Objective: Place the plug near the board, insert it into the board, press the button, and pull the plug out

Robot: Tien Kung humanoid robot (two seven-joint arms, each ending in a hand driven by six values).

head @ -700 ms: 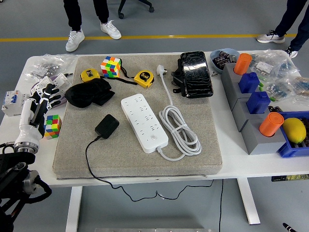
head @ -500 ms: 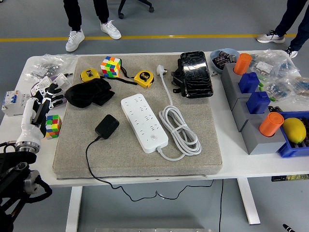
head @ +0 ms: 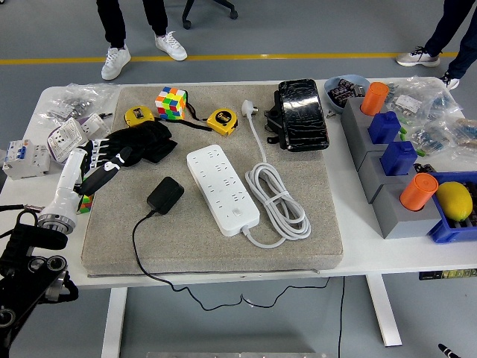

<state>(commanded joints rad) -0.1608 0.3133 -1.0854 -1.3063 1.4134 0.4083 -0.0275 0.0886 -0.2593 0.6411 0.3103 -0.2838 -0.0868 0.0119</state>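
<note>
**A:** What has changed since the earlier frame?

**B:** The left robot hand [head: 104,158] has swung inward from the worktop's left edge and now hangs over the left edge of the grey mat [head: 298,242], fingers [head: 106,173] spread, holding nothing. It hides most of the small colour cube [head: 85,202] that showed plainly before.

**A:** And around the hand?

**B:** Just beyond it lies a black cloth bundle [head: 149,142]. Near it, toward the mat's centre, the black plug [head: 165,195] lies flat, its black cable [head: 136,246] looping toward the near edge and over it.

**A:** Where is the board?

**B:** The white power strip [head: 221,188] lies at the mat's centre, just beside the plug but apart from it, nothing inserted. Its white cord [head: 279,203] is coiled on its right side.

**A:** The other arm?

**B:** Only a fingertip is visible, at the bottom right corner. At the worktop's [head: 358,257] far side, only two people's legs and shoes [head: 116,62] show.
</note>
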